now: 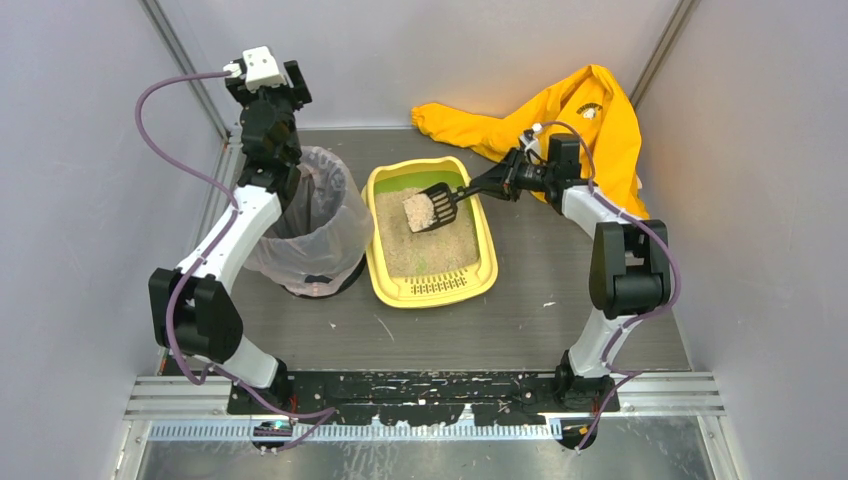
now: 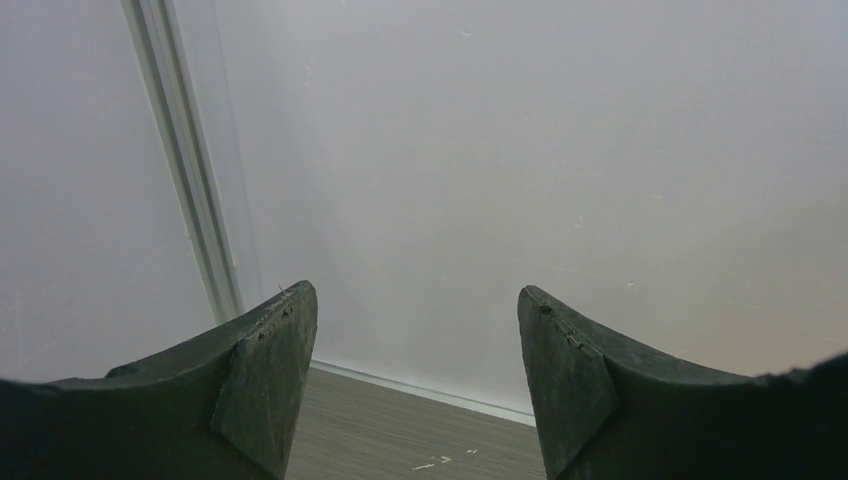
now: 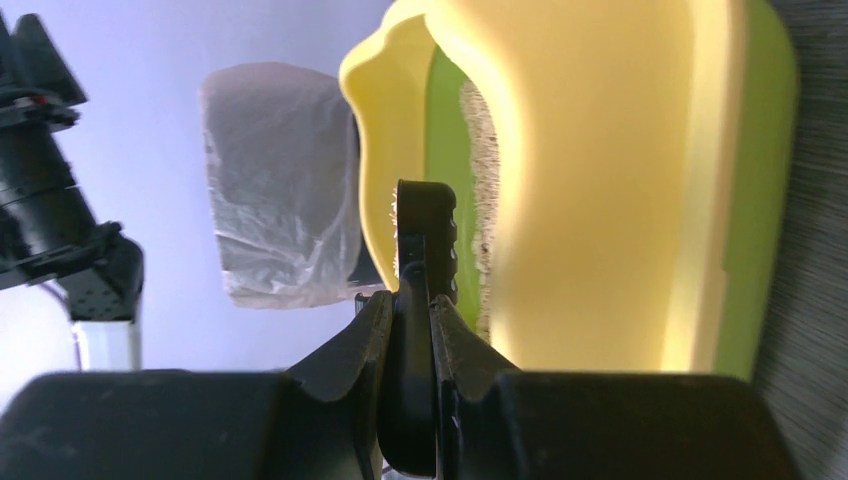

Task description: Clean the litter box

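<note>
right hand [image 1: 481,186] clamping scoop [image 1: 441,204], above litter box [image 1: 432,291]

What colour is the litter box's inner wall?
Green; the litter box wall shows best in top external view.

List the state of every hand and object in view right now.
litter box: upright, holding sandy litter.
scoop: over the litter box, carrying a litter clump.
right hand: shut on the scoop handle.
left hand: open, empty.
bin: upright, open-topped, bag-lined.
yellow garment: crumpled at the back.
</note>
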`<act>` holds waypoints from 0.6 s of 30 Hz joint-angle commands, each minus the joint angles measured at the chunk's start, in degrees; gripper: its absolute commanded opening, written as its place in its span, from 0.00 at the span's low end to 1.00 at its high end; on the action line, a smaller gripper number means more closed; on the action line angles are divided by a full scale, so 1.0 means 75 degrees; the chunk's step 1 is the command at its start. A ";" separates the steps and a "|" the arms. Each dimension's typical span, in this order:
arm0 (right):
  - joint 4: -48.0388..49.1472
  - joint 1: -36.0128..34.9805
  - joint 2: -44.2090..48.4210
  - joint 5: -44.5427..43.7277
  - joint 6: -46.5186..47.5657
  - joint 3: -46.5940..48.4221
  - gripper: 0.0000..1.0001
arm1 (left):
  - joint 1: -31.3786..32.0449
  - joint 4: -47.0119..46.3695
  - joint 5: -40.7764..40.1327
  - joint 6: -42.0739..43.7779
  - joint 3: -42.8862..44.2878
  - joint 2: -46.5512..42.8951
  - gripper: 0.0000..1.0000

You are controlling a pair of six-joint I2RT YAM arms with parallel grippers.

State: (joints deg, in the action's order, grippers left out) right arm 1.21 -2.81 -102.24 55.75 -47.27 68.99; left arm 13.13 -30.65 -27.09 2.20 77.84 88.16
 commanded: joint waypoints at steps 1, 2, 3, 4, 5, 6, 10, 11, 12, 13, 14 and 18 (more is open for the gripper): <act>0.2433 0.0022 -0.0131 0.0966 -0.1588 -0.0040 0.01 | 0.0020 -0.0505 -0.0377 -0.0214 0.0608 0.0243 0.73; 0.2673 0.0029 -0.0155 0.1017 -0.1814 -0.0019 0.01 | 0.0021 -0.0358 -0.0418 -0.0353 0.0741 0.0290 0.72; 0.2809 0.0029 -0.0161 0.1059 -0.1925 0.0010 0.01 | 0.0020 -0.0213 -0.0448 -0.0526 0.0866 0.0333 0.72; 0.2810 0.0049 -0.0161 0.1073 -0.1954 0.0050 0.01 | 0.0020 -0.0106 -0.0468 -0.0628 0.0980 0.0390 0.72; 0.2804 0.0057 -0.0162 0.1091 -0.1968 0.0080 0.01 | 0.0027 -0.0011 -0.0501 -0.0720 0.1066 0.0420 0.72; 0.2803 0.0071 -0.0167 0.1112 -0.1971 0.0095 0.01 | 0.0028 0.0056 -0.0511 -0.0833 0.1125 0.0434 0.72; 0.3486 0.0175 -0.0261 0.1229 -0.2309 -0.0059 0.01 | 0.0020 0.0967 -0.0385 -0.1398 0.1501 0.0461 0.71; 0.3933 0.0200 -0.0322 0.1264 -0.2559 -0.0148 0.01 | 0.0020 0.1380 -0.0240 -0.1455 0.1735 0.0470 0.73; 0.4458 0.0240 -0.0407 0.1288 -0.2919 -0.0244 0.01 | 0.0025 0.1700 -0.0076 -0.1464 0.1938 0.0452 0.74; 0.5171 0.0264 -0.0538 0.1279 -0.3539 -0.0366 0.01 | 0.0026 0.1876 0.0055 -0.1470 0.2089 0.0421 0.75; 0.5985 0.0268 -0.0693 0.1226 -0.4146 -0.0444 0.01 | 0.0023 0.1939 0.0096 -0.1499 0.2120 0.0387 0.75; 0.8735 0.0269 -0.1483 0.1043 -0.6144 -0.0546 0.01 | 0.0022 0.2104 0.0108 -0.1612 0.2095 0.0220 0.75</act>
State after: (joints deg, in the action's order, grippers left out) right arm 40.91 -1.02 -108.95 63.33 -75.72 65.60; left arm 13.15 -17.87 -27.64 -7.77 91.72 92.31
